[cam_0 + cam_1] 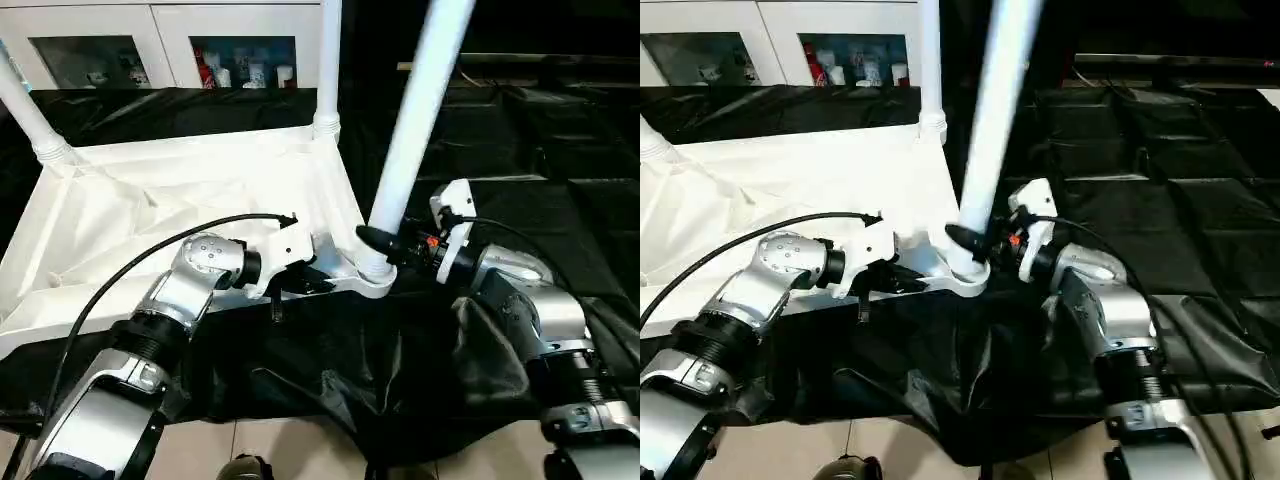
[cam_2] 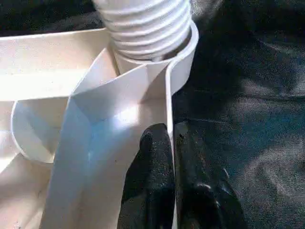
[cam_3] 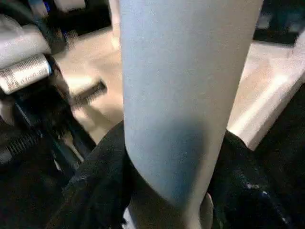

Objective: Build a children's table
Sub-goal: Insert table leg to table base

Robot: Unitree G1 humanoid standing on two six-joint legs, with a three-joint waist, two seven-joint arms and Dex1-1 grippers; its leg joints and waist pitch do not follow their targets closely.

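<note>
The children's table top [image 1: 170,215] lies upside down on black cloth, its ribbed underside facing up. White legs stand in the far left socket [image 1: 30,112] and the far right socket [image 1: 328,70]. A third leg [image 1: 422,110] leans in the near right corner socket [image 1: 372,272]. My right gripper [image 1: 383,243] is shut around this leg just above the socket, with black fingers [image 3: 95,186] on both sides of the tube [image 3: 186,95]. My left gripper [image 1: 302,278] is shut on the top's rim wall [image 2: 169,109] beside that socket, where the leg's threaded end [image 2: 145,24] sits.
White cabinets with glass doors [image 1: 240,45] stand along the back. Black sheeting [image 1: 520,130] covers the surface to the right and hangs over the front edge [image 1: 330,370]. Tiled floor [image 1: 250,445] shows below.
</note>
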